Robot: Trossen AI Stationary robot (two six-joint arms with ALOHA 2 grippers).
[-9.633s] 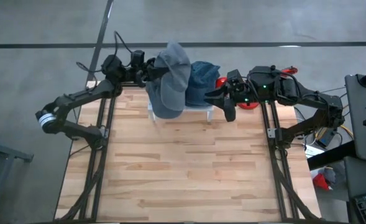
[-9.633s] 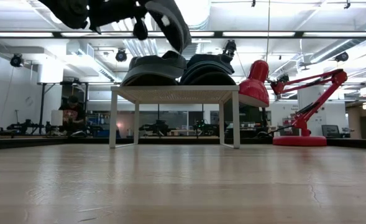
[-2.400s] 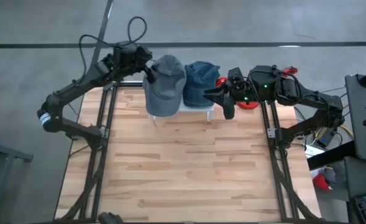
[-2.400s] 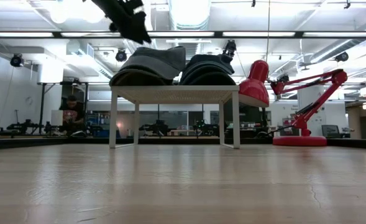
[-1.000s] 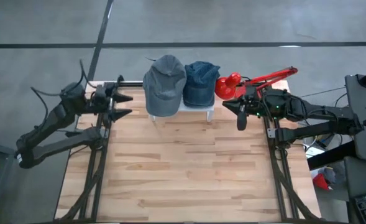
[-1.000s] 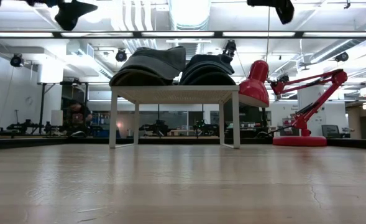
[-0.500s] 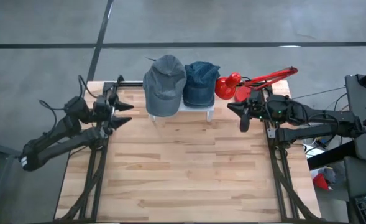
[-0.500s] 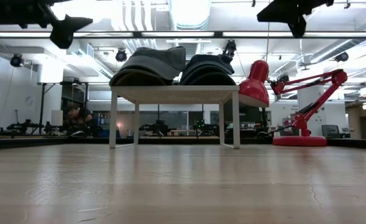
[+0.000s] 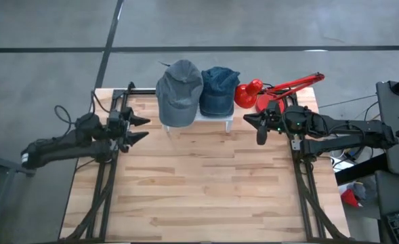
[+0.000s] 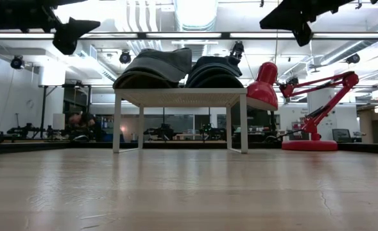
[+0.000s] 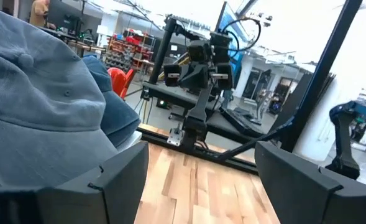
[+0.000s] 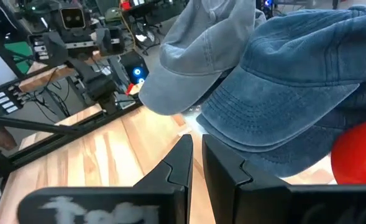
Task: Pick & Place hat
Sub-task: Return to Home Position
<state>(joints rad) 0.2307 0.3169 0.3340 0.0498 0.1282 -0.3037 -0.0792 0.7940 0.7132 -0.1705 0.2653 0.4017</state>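
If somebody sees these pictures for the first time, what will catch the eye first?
Two caps on a small white shelf at the far edge of the table: a gray cap beside a blue cap. A red lamp stands right of them. The left gripper, open, and the right gripper hang at its sides.

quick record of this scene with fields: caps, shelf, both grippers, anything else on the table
gray caps: stacked on the shelf's left part
blue caps: stacked close beside them, on the right part
shelf: small white stand at the far edge of the table
left gripper: open, empty, raised over the table's left edge
right gripper: fingers nearly together, empty, raised by the right edge
red lamp: just right of the shelf
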